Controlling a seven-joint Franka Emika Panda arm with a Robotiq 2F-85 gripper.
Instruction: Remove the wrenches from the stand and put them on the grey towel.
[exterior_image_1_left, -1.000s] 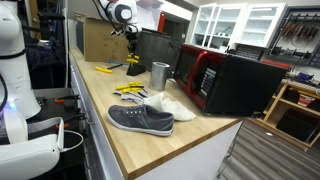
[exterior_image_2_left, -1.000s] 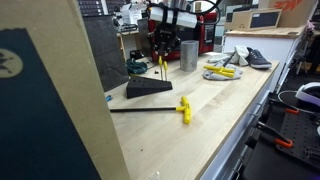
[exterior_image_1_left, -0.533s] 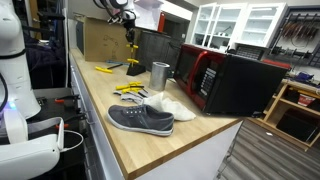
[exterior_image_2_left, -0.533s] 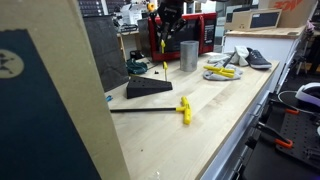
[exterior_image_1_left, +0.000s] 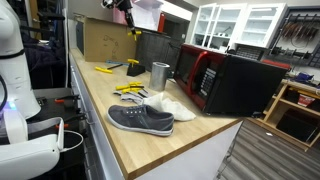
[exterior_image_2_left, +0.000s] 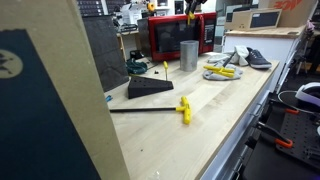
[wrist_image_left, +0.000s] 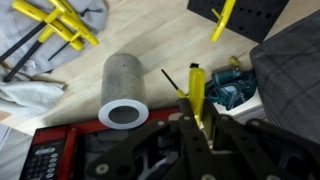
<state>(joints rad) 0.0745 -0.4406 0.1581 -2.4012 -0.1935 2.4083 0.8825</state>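
The gripper (wrist_image_left: 203, 128) enters the wrist view from the lower edge, closed on the yellow handle of a wrench (wrist_image_left: 196, 88) whose thin black shaft points up and to the left. The held tool hangs clear above the wooden bench (exterior_image_1_left: 150, 150), over a spot near an upright steel cup (wrist_image_left: 123, 88) seen from above. The stand (wrist_image_left: 262, 15), a black block with a perforated face, sits at the upper right of the wrist view, apart from the gripper, and carries a second yellow wrench (wrist_image_left: 222, 18); in an exterior view that tool rises upright from the block. At the upper left, several yellow-handled wrenches (wrist_image_left: 55, 22) lie crossed on the grey towel (wrist_image_left: 30, 88), on the far side of the cup from the stand. In an exterior view, a yellow T-handle tool (exterior_image_2_left: 183, 108) rests flat on the bench, close beside the stand. A grey shoe (exterior_image_1_left: 140, 120) lies near the bench's front edge, and a red-and-black microwave (exterior_image_1_left: 225, 80) stands behind it.
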